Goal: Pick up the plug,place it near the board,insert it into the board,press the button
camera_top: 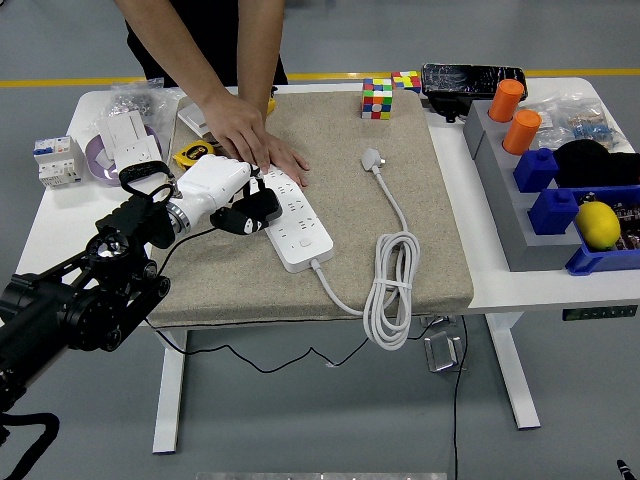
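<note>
Lemon (598, 224) in blue bin; cubes (377, 98) on mat.

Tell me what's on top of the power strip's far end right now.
A person's hand presses flat on the power strip. The left robot hand holds the black plug over its left edge. Sockets beneath them are covered.
</note>
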Tool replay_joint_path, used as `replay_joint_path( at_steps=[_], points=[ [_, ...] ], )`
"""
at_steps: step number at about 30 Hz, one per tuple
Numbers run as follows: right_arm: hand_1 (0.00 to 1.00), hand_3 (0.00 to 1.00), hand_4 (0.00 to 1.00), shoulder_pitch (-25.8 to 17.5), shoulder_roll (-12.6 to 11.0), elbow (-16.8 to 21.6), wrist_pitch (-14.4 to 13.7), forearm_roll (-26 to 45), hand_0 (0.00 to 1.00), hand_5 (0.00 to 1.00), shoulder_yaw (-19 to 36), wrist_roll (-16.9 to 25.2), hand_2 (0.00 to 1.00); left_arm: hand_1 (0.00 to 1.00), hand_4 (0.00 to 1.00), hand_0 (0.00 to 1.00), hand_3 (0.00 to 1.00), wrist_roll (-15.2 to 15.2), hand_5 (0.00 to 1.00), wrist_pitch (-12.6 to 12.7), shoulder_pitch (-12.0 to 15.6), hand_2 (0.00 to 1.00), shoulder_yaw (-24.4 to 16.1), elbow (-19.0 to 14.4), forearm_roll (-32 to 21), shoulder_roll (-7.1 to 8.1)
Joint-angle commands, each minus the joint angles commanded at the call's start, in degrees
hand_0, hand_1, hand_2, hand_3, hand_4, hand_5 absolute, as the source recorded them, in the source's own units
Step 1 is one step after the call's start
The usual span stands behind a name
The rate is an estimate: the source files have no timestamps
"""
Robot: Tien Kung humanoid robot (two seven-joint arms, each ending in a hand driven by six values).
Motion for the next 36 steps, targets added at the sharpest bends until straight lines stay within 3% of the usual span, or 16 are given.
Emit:
replay_joint_path(
  at_steps=[36],
  points=[
    [0.839, 0.795, 0.998, -0.28, -0.11, -0.01, 0.03, 0.1, 0.938, 0.998, -0.22, 0.06, 0.782, 0.334, 0.529, 0.427, 0.335, -0.16, 0.202, 0.5, -0.31, 0.276, 0.55, 1.6, 0.62, -0.09]
  ],
)
